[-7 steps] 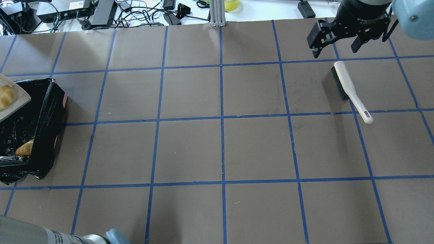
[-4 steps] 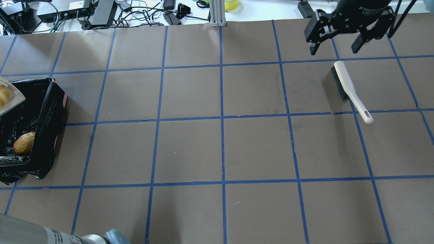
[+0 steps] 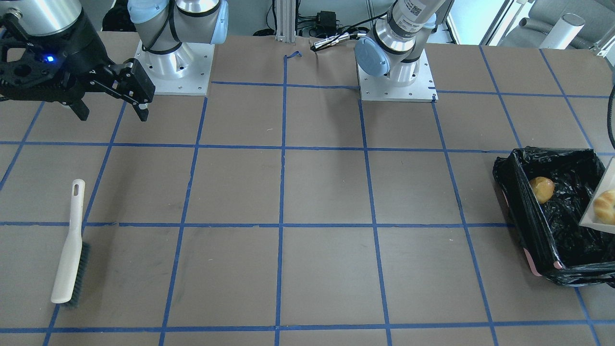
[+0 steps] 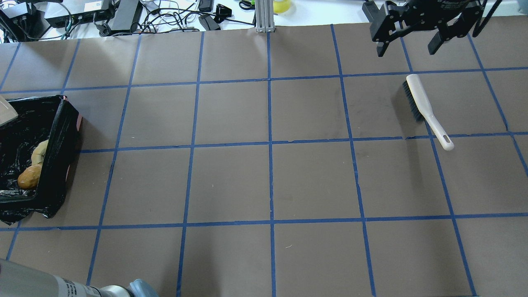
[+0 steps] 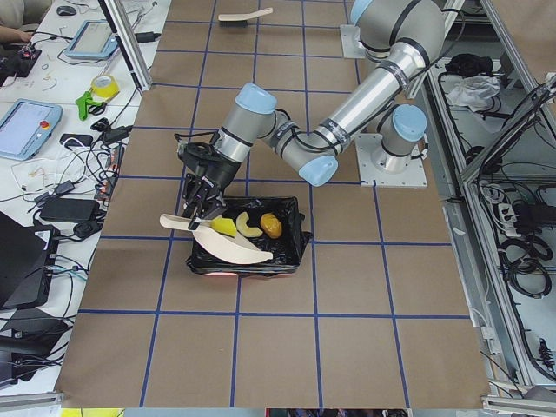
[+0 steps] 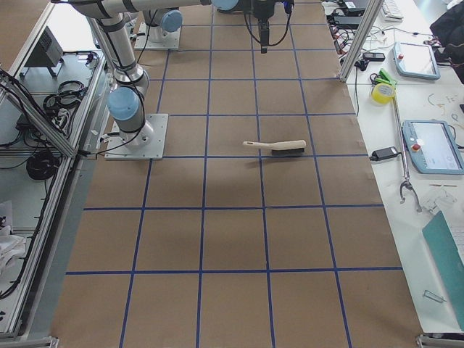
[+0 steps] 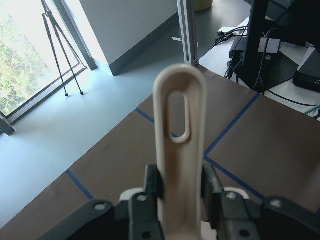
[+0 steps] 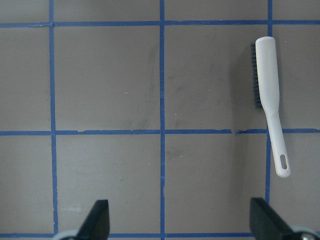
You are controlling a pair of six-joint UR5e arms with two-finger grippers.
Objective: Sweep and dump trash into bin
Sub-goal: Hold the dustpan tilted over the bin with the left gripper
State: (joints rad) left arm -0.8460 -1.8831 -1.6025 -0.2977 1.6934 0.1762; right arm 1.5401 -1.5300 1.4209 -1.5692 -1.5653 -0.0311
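The bin (image 4: 62,136), lined with black plastic, stands at the table's left end. Inside lie the tan oval lump (image 4: 29,177) and the croissant (image 4: 39,150); the side view also shows the yellow wedge (image 5: 224,227) beside them. My left gripper (image 7: 180,192) is shut on the handle of the beige dustpan (image 5: 228,248), which hangs tilted over the bin. The overhead view shows only a corner of the dustpan (image 4: 6,114). My right gripper (image 4: 406,50) hovers open and holds nothing, high above the table's far right, beyond the brush.
The beige hand brush (image 4: 427,111) lies on the table at the right, bristles on its side, below the right gripper. Cables and electronics (image 4: 103,16) crowd the strip beyond the table's far edge. A metal post (image 4: 264,16) stands at the far middle.
The dustpan has slid left, almost out of the overhead view. The croissant has dropped off it into the bin beside the lump. My right gripper has risen farther back, still open.
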